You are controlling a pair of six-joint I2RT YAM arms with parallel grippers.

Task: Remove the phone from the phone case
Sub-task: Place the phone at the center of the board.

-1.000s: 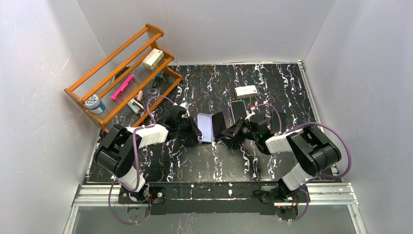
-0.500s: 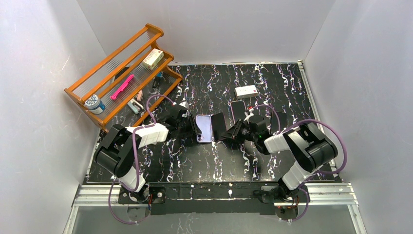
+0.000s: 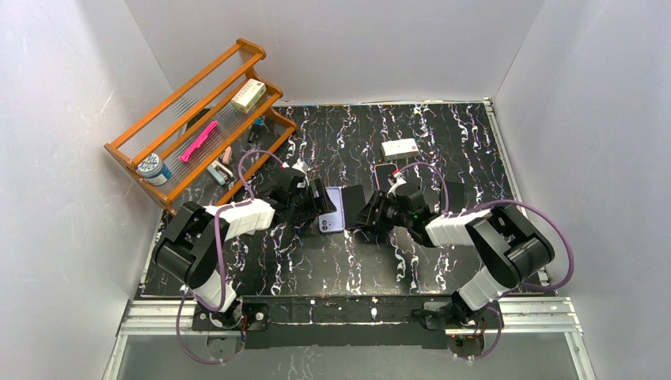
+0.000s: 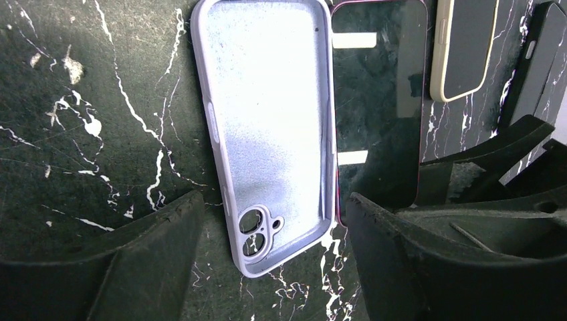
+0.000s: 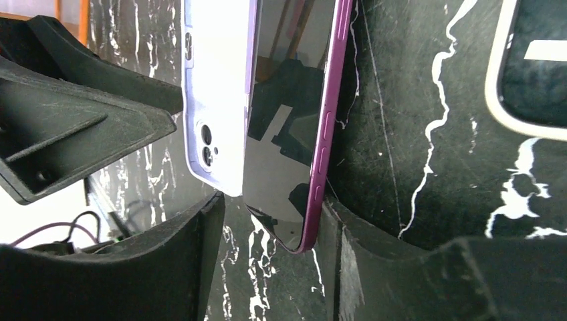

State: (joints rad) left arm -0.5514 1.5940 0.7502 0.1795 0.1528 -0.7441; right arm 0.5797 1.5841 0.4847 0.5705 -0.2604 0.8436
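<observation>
The fingers of my left gripper (image 4: 274,200) stand apart, and the lilac case (image 4: 267,120) lies between them, empty, hollow side up, on the black marbled table (image 4: 87,134). Its camera-hole end sits nearest my fingertips, with a gap to each finger, so I touch neither side. The phone (image 4: 378,114) lies out of the case, screen up, just past my inner finger, its long purple edge right against the case's rim.

The fingers of my right gripper (image 5: 277,207) are spread too. The phone's near end lies in the space between them and the case is just beyond my inner finger. The phone is close to my outer finger, but I am not clamped on it. A second phone in a cream case (image 4: 465,47) lies farther out, behind my right gripper.
</observation>
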